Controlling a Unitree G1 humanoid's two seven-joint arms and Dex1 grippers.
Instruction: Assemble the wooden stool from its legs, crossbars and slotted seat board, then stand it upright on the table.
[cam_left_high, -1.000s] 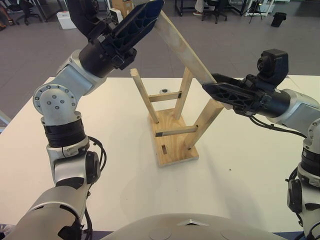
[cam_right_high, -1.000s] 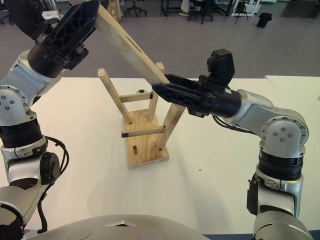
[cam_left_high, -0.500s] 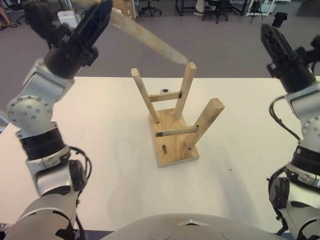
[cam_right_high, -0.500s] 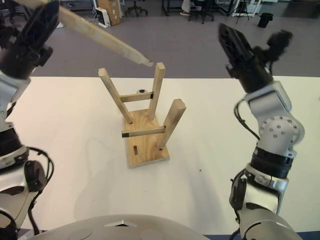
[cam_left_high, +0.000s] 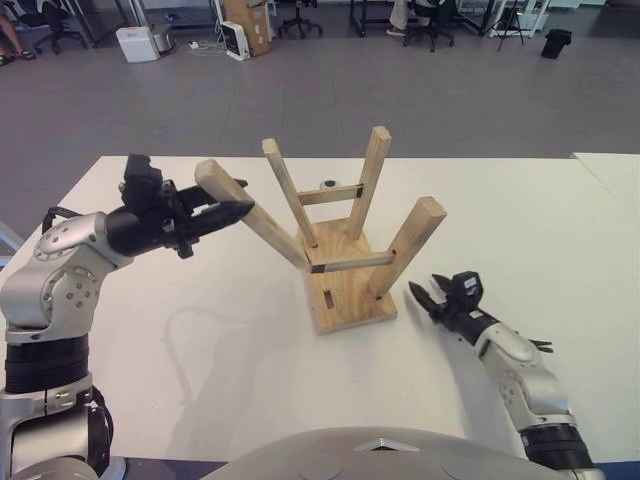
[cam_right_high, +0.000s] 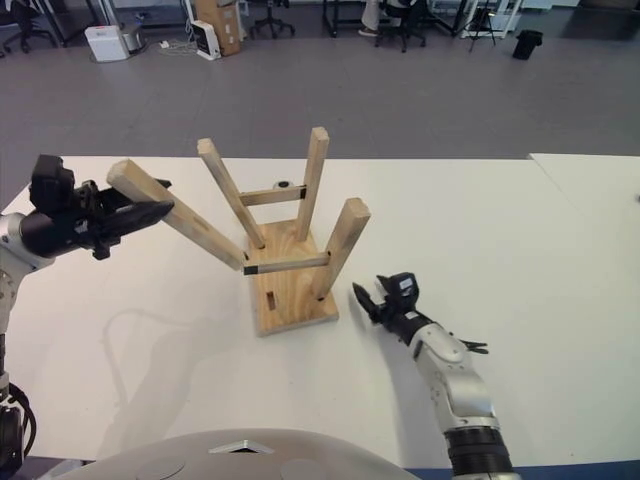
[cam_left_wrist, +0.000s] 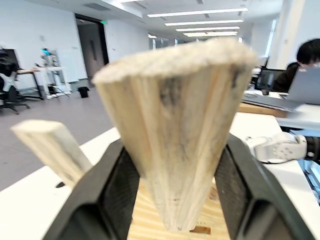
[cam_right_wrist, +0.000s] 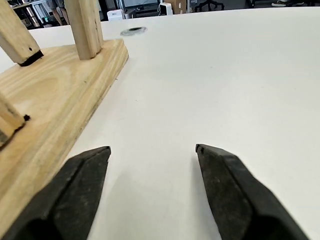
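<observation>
Wooden seat board (cam_left_high: 347, 312) holds three legs (cam_left_high: 374, 172); left tool (cam_left_high: 232, 211) grips fourth leg (cam_left_high: 262, 229).

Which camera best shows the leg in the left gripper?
Left eye view, right eye alike: the whole leg shows, from the left gripper down to the crossbar. The left wrist view gives its clamped end, foreshortened.

Four legs (cam_left_high: 290, 205), two crossbars (cam_left_high: 330, 193), one seat board (cam_left_high: 350, 308), one table (cam_left_high: 520, 220).

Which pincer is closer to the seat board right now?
Right. The right pincer is open, low beside the seat board's right edge; the left pincer is farther off to its left, shut on a leg's raised end.
</observation>
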